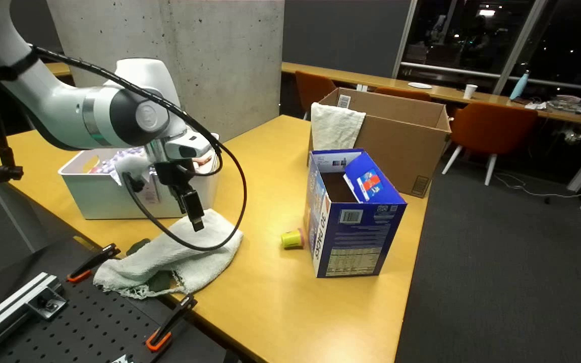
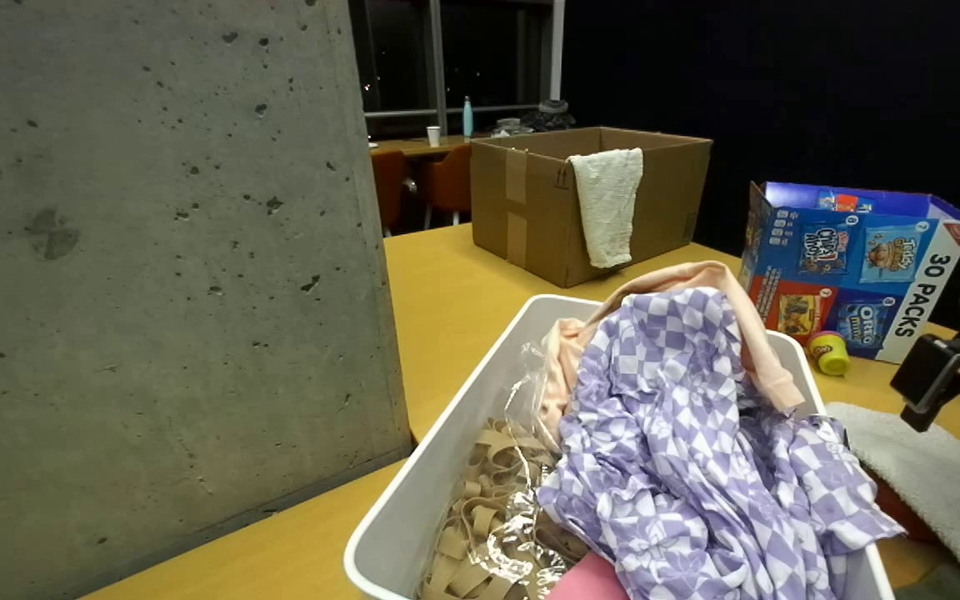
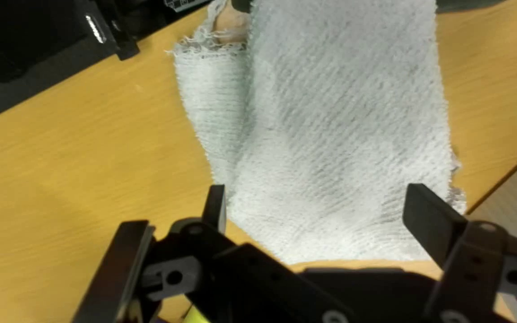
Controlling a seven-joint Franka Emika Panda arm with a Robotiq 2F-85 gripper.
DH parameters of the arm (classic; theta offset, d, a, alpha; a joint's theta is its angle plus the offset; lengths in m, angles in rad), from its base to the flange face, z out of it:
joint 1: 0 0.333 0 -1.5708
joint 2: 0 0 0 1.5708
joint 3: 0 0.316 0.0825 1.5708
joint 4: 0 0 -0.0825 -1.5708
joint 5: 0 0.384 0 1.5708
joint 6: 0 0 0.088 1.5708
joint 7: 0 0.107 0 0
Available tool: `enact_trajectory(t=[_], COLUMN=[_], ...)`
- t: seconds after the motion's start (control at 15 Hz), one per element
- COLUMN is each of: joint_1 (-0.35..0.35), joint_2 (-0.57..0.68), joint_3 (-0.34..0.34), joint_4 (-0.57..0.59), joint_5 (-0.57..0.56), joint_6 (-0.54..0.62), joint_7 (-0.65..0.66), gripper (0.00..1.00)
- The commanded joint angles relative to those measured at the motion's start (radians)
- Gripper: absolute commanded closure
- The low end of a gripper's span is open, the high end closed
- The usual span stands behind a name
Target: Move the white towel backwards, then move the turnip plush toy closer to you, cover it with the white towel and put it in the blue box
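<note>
On the bench (image 1: 270, 317), near the black perforated plate (image 1: 94, 322), we locate the white towel (image 3: 343, 134), loosely folded, with its frayed end at the bench edge. Dark green material (image 1: 159, 281) protrudes at the towel's margins; we cannot tell whether it belongs to the turnip plush toy. We observe the jaws over the towel; the wrist view shows them set wide apart, gripping nothing. We find the blue box (image 1: 361, 237) upright on the bench, well apart from the towel, its mouth facing up. A yellow tub (image 1: 292, 239) lies on its side just beside this box. Near the blue box stands a cardboard box (image 1: 406, 151) with a white cloth (image 1: 337, 125) draped over its rim. Near the towel stands a white bin (image 1: 114, 196) holding purple checked cloth (image 2: 680, 450).
</note>
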Motion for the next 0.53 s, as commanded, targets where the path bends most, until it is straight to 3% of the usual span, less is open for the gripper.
enact_trajectory(t=[0.0, 0.2, 0.27, 0.47], joint_1=[0.069, 0.144, 0.104, 0.106], joint_2=[0.112, 0.140, 0.148, 0.167], joint_3=[-0.065, -0.121, -0.086, -0.099], joint_4=[0.019, -0.057, -0.077, -0.137], joint_5=[-0.017, 0.001, -0.033, -0.022], joint_6=[0.148, 0.301, 0.340, 0.455], joint_7=[-0.018, -0.015, 0.016, 0.002], gripper=[0.00, 0.00, 0.00, 0.00])
